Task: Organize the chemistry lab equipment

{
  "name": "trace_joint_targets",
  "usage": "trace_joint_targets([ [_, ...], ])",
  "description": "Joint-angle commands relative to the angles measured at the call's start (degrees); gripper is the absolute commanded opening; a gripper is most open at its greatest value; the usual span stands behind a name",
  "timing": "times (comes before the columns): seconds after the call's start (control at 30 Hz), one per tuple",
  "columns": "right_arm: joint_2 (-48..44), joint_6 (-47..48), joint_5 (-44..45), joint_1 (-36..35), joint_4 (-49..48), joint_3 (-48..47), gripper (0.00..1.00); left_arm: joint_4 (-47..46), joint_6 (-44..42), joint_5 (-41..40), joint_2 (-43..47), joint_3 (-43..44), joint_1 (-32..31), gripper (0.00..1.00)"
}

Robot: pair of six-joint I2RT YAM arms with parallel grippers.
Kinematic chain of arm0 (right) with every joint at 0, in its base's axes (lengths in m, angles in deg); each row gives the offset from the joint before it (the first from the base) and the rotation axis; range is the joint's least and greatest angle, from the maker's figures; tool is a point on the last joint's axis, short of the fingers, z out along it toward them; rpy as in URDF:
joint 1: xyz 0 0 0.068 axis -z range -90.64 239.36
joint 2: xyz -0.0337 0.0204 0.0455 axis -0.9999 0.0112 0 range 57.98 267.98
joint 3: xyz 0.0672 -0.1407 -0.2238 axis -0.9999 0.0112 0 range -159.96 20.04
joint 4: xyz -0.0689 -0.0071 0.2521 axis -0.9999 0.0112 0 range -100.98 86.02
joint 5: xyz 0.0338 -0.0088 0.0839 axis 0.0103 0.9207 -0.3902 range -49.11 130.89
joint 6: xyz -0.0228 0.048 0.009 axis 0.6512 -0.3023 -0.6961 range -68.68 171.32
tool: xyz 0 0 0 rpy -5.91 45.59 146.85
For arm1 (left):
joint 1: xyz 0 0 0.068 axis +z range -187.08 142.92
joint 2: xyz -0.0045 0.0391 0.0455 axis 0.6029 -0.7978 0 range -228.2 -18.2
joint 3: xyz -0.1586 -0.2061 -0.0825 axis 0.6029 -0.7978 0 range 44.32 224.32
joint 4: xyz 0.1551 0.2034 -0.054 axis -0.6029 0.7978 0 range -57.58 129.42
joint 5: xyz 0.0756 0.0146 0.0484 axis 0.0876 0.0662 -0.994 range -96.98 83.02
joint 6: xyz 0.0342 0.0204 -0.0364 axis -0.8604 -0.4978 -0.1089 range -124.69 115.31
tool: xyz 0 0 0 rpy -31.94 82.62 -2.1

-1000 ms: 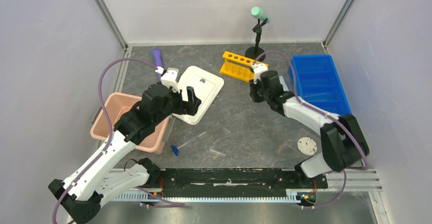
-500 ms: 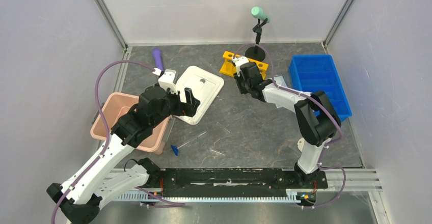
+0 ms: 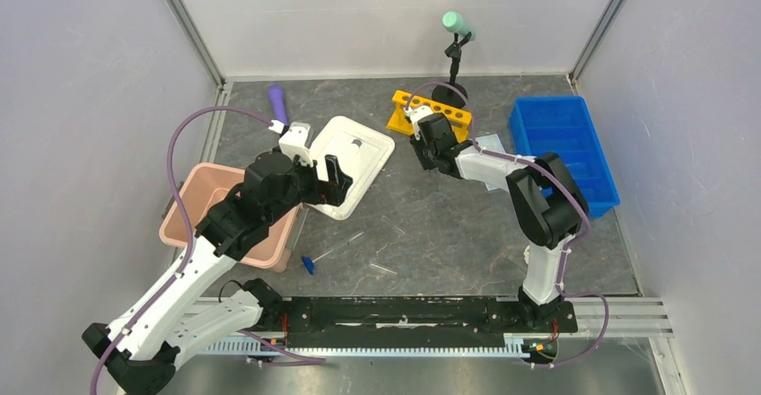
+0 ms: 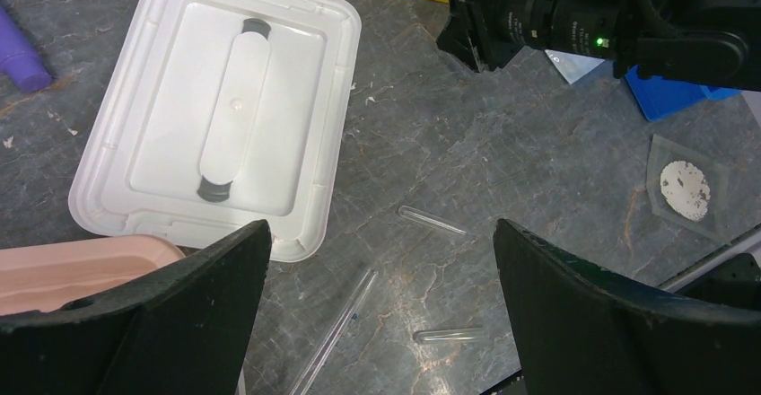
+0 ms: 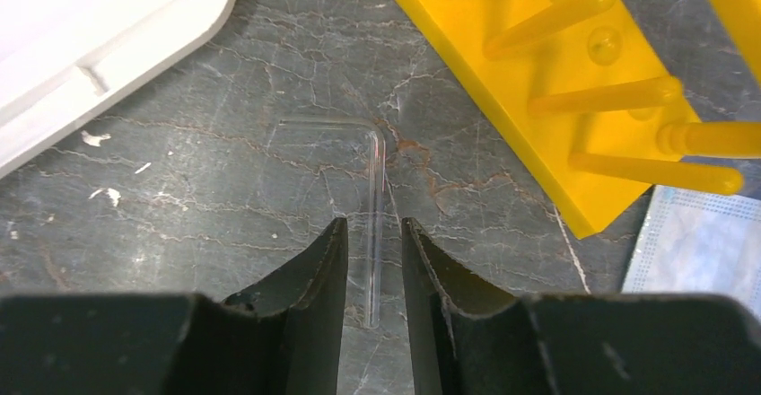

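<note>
Operator: R gripper [image 5: 374, 226] status?

Tech: We read its fingers [image 5: 305, 278] narrowly apart, astride a bent clear tube [image 5: 377, 166]. The tube lies flat on the grey table [image 5: 224, 188]. A gap shows on both sides, so no contact. Its elbow end points away from the wrist cam, near the yellow rack [image 5: 556, 81]. The pale blue mask [image 5: 695, 242] sits just beside the rack, lower right.

Operator: L gripper?

Tech: L gripper [image 4: 381, 233] is spread wide, nothing between the fingers, held above the table. Below it we see 3 loose clear tubes: short tube no. 1 [image 4: 432, 220], short tube no. 2 [image 4: 449, 333] and a long tube [image 4: 336, 332]. The white tray [image 4: 117, 144] is at upper left, w/ the pink bin [image 4: 81, 265] just beside it.

Operator: Other items?

Tech: The round dish w/ white disc [image 4: 686, 188] lies well apart from those tubes. The blue-capped tube [image 3: 310, 263] rests on the table near the pink bin, per top cam.
</note>
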Motion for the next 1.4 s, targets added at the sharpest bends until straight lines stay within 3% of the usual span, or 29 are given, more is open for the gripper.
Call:
trace_joint_targets([
  [0.0, 2.1, 0.7, 0.4, 0.0, -0.9, -2.9, 0.35, -1.3, -2.7, -0.2, 0.4, -0.2, -0.1, 1.00],
  [0.5, 4.8, 2.1, -4.7, 0.2, 0.4, -0.7, 0.31, -1.3, -2.8, -1.0, 0.6, -0.2, -0.1, 1.00],
  [0.6, 7.3, 1.5, -4.4, 0.3, 9.0, -5.0, 0.26, -1.2, -2.8, -1.0, 0.6, -0.2, -0.1, 1.00],
  [0.7, 8.5, 2.4, -6.1, 0.3, 17.0, -9.2, 0.14, -1.3, -2.8, -1.0, 0.7, -0.2, -0.1, 1.00],
  [0.9, 6.4, 2.7, -6.1, 0.4, 27.3, -10.2, 0.10, -1.3, -2.7, -1.1, 1.1, -0.2, -0.1, 1.00],
  [1.23, -6.3, 1.4, -8.4, 0.3, 34.1, 9.6, 0.11, -1.3, -2.8, -1.3, 2.0, -0.3, -0.2, 1.00],
  [1.37, -7.5, 1.6, -9.4, 0.3, 34.2, 11.5, 0.17, -1.6, -2.6, -0.8, 2.5, -0.2, -0.1, 1.00],
])
